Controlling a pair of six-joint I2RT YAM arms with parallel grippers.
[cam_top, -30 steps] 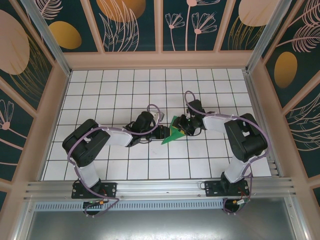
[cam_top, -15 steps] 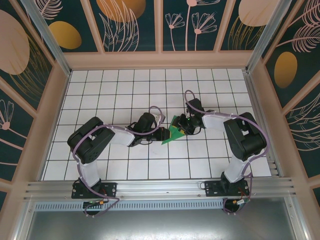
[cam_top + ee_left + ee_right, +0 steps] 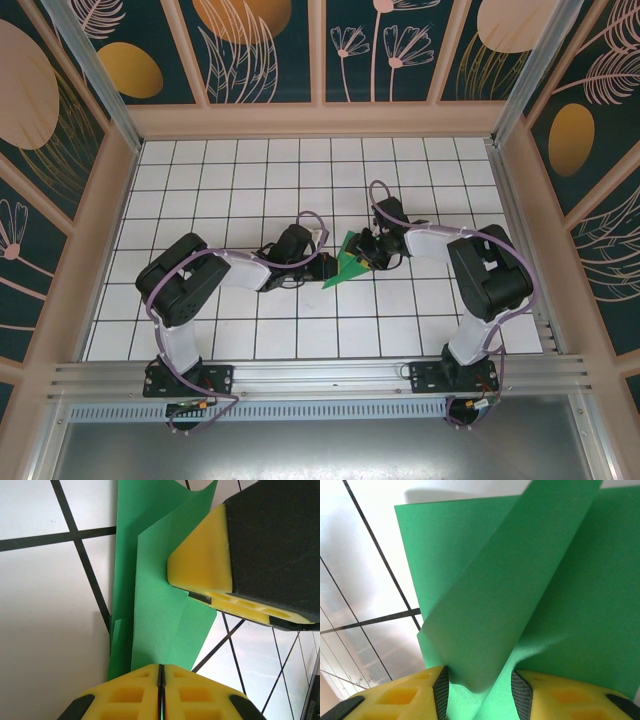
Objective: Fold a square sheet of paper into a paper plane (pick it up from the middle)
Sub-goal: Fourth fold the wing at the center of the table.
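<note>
Top view: two robot arms are reaching inward over a white tiled counter. They are meeting at the square sheet of paper, which is lying near the ctr, part-folded into a green wedge w/ its narrow end toward the L arm.

Step in hand, as I judge it: making a fold, one side anchoring while the other is turning a flap. To do it well, the L arm should be holding its end steady while the R arm is bringing the raised flap over slowly. Edges need lining up before pressing, so the crease is landing straight. Tugging sideways risks skewing or tearing thin paper.

L jaws: in the L wrist view the yellow pads are pressing together w/ no gap. The paper's near end is running into their seam, so they look to be pinching it.

R jaws: in the R wrist view the pads are standing partly apart, w/ a lifted flap bulging up btwn them and brushing only the left one. They're not squeezing it. One R pad is also touching the paper's far part.
</note>
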